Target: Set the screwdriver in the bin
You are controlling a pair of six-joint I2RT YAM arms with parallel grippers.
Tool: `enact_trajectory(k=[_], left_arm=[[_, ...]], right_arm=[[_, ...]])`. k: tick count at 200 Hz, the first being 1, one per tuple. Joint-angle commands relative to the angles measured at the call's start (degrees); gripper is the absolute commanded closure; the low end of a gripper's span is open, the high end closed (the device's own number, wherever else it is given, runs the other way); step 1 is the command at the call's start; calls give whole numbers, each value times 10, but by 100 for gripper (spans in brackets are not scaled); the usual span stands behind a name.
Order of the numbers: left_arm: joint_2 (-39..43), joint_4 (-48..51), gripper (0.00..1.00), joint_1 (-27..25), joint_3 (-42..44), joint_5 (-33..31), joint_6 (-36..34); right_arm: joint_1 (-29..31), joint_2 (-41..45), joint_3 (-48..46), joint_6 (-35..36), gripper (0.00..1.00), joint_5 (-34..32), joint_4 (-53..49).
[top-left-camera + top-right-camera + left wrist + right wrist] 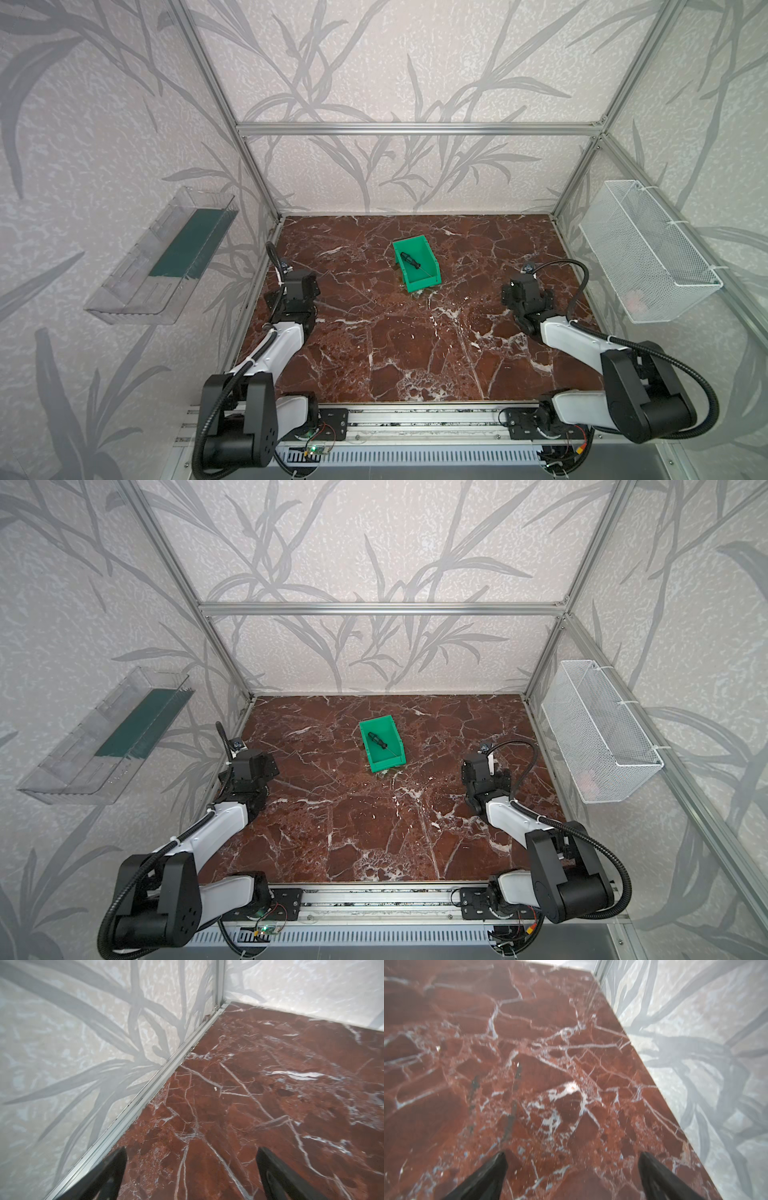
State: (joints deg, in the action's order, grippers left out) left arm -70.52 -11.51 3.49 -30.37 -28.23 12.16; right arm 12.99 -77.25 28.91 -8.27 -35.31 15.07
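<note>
The bright green bin (424, 285) (389, 766) stands on the red marble table, behind the middle, in both top views. Inside it, the small black-handled screwdriver (410, 260) (377, 741) lies slantwise on the floor, its thin shaft pointing toward the low front lip. My left gripper (191, 1152) (300, 286) is drawn back near the left wall, open, with only bare marble between its fingers. My right gripper (573, 1156) (521, 291) sits near the right wall, also open and holding nothing. Both are well away from the bin. Neither wrist view shows the bin or the screwdriver.
A clear plastic tray (166, 257) hangs on the left wall and a white wire mesh basket (648, 253) on the right wall. Aluminium frame posts and patterned walls enclose the table on three sides. The arms' bases sit on a rail (415, 417) along the front edge.
</note>
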Motion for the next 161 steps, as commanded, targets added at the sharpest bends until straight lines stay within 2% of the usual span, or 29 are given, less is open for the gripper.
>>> enact_trajectory(k=[1, 35, 50, 59, 70, 82, 90, 96, 109, 119, 122, 133, 136, 143, 149, 161], left_arm=[[-30, -49, 1, 19, -3, 12, 4], [-109, -129, 1, 25, -10, 60, 37], [-148, -166, 1, 24, -17, 96, 8], [-150, -136, 1, 23, -31, 117, 3], [-158, -131, 1, 23, -38, 132, -6], [-162, -163, 1, 22, -29, 193, -41], [-161, -188, 1, 11, -14, 258, -78], [-162, -237, 1, 0, 11, 280, -105], [-168, -349, 1, -12, 80, 265, -105], [-206, -519, 1, -14, 131, 235, -105], [-207, -540, 1, -13, 135, 228, -100], [-176, -460, 1, -13, 115, 167, -67], [-171, -429, 1, -13, 104, 147, -61], [-164, -380, 1, -15, 88, 152, -66], [-167, -376, 1, -18, 86, 149, -70], [-186, -432, 1, -18, 100, 150, -78]], right_arm=[[3, -17, -8, 51, 1, -17, 126], [3, -32, -5, 61, 1, 6, 150], [3, -39, -51, 72, 1, 24, 250], [3, -43, -74, 84, 1, 51, 303], [4, -45, -83, 99, 1, 95, 321], [5, -57, -86, 112, 1, 106, 342], [5, -58, -88, 114, 1, 109, 348], [4, -57, -89, 114, 1, 112, 347], [-2, -59, -96, 113, 1, 134, 358], [-18, -91, -97, 113, 1, 176, 387], [-20, -109, -94, 115, 1, 172, 407], [-24, -151, -86, 132, 1, 181, 458], [-29, -147, -88, 129, 0, 188, 452], [-37, -134, -78, 115, 1, 190, 410], [-40, -125, -72, 109, 1, 193, 383], [-41, -114, -64, 106, 1, 195, 351]])
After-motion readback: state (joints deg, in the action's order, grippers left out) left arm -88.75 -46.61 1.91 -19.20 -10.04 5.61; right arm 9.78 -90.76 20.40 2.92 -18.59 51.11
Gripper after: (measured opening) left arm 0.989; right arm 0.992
